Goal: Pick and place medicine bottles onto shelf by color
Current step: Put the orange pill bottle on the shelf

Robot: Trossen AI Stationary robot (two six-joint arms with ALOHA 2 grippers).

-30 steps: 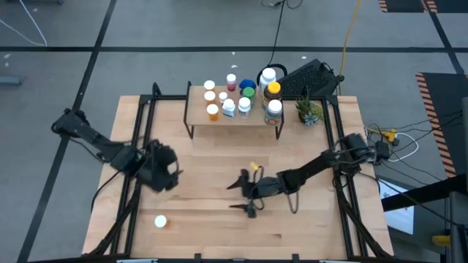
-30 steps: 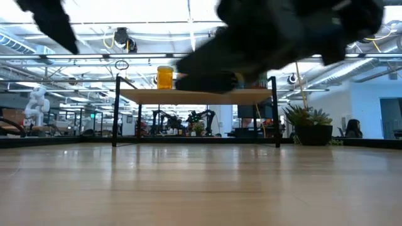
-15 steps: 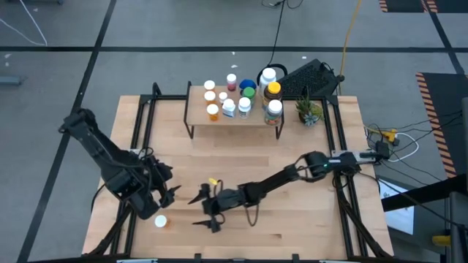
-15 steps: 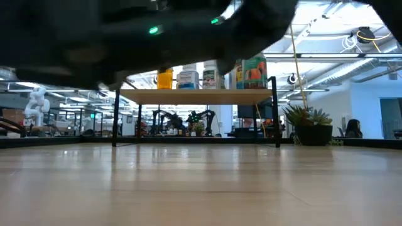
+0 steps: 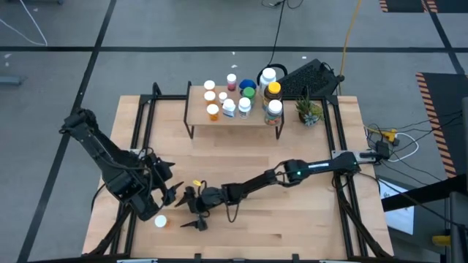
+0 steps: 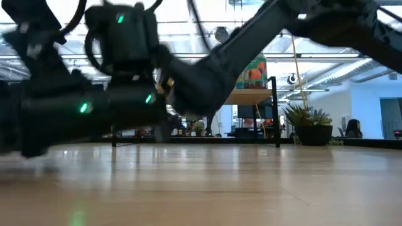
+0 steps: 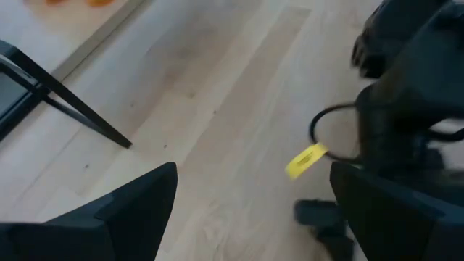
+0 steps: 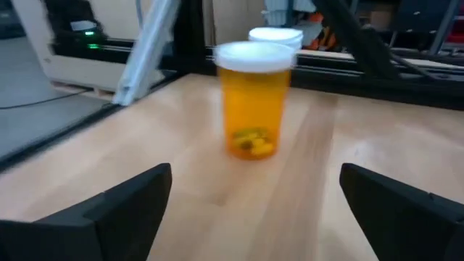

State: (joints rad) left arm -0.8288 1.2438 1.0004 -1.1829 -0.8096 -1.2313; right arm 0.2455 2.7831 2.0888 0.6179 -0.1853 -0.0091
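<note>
Orange bottle (image 5: 160,221): white-capped, upright on the table (image 5: 307,212) near its front left corner, apart from the rest; in the right wrist view (image 8: 254,98) it stands ahead of the fingers with small yellow contents at its bottom.
Right gripper (image 5: 196,212): stretched across the table toward the front left, just beside the orange bottle; fingers spread wide, nothing between them.
Left gripper (image 5: 170,191): raised over the front left part of the table, near the right gripper; fingers spread, holding nothing.
Shelf (image 5: 256,119): at the table's back edge, near the middle.
Bottles on shelf (image 5: 243,95): about a dozen, clustered; orange ones toward the left end, white, blue and green in the middle, larger amber and white ones toward the right end. Exact count hard to tell from above.
Potted plant (image 5: 308,111): on the table just beside the shelf's right end.
Keyboard (image 5: 311,76): dark, beyond the table's back edge, behind the plant.
</note>
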